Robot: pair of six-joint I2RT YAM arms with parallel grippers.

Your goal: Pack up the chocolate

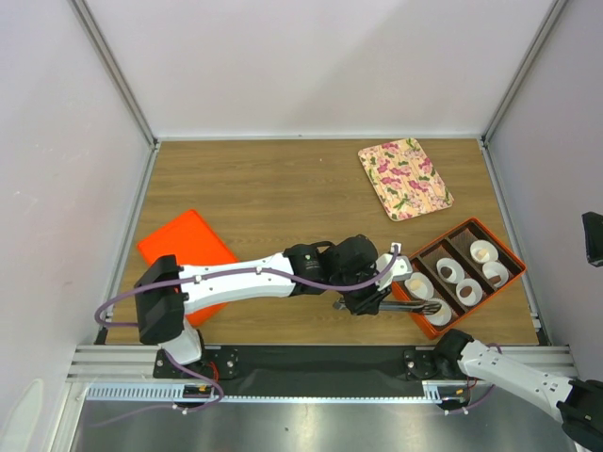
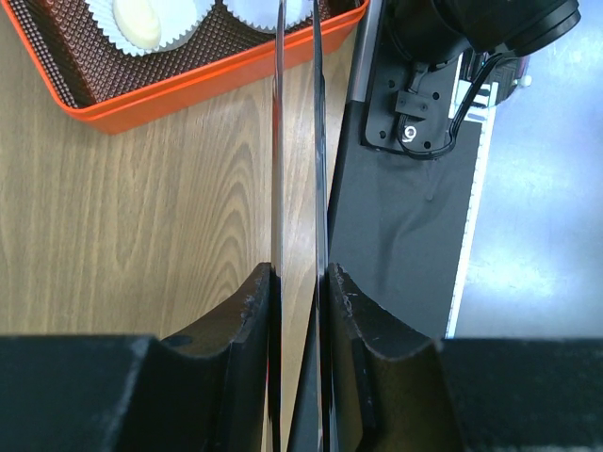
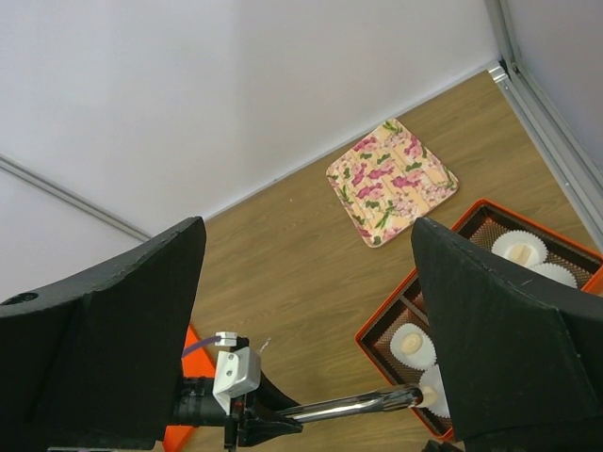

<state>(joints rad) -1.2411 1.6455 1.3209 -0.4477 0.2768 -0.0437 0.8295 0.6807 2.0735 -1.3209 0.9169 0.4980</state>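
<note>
Chocolate [image 1: 468, 291] almost all packed, I guess: left claw [image 2: 300, 292] clamps tongs [image 1: 410, 307] at nearest cup [image 1: 441, 317], right claw [image 3: 306, 320] released; next needs steady aim.

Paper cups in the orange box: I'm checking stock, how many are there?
6, two per compartment of the orange box: left pair, middle pair, right pair. The tongs partly cover one.

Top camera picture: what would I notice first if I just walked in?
The left arm stretches across the table, its left gripper pinching shiny metal tongs whose tips reach a white paper cup in the orange tray on the right. Behind that lies a pink flowery tray, and an orange lid sits on the left.
</note>
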